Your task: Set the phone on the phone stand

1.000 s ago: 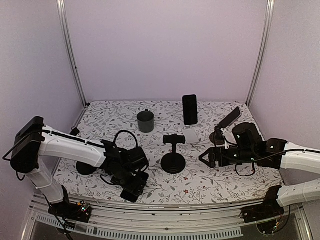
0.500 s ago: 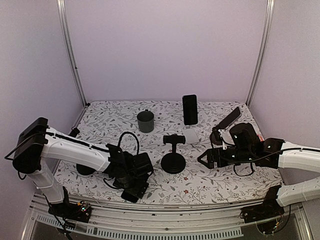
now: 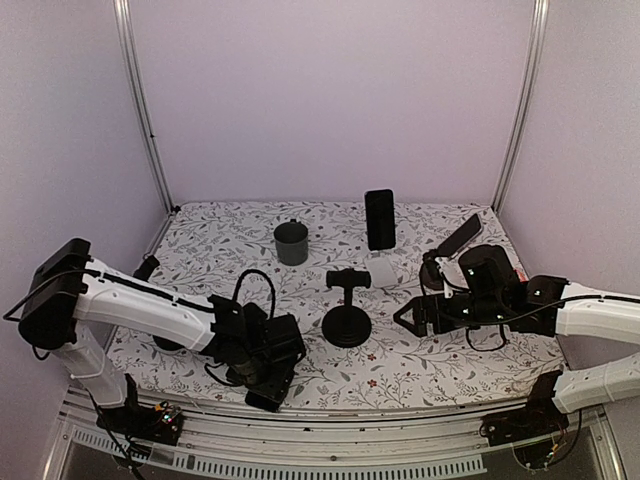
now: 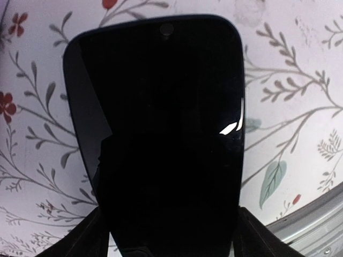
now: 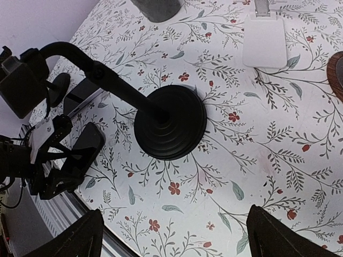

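At the near edge of the flower-printed tablecloth (image 3: 420, 372), left of the middle, the flat black glossy phone (image 4: 161, 123) lies shiny side up. The left wrist view fills with it (a small round dot sits at its far end). The left gripper (image 3: 263, 385) has its fingers (image 4: 88, 238) flanking the near end; whether they pinch it I cannot tell. From above, that gripper covers the phone almost wholly. The right wrist view shows it flat on the cloth, well apart from the black T-topped phone stand (image 5: 170, 128) on its round base. The right gripper (image 3: 407, 318) hangs just right of that stand, jaws spread wide, holding nothing. Farther back stand a dark grey cup (image 3: 291, 243) and a second black phone (image 3: 379, 218), upright on a white holder (image 3: 382, 270).
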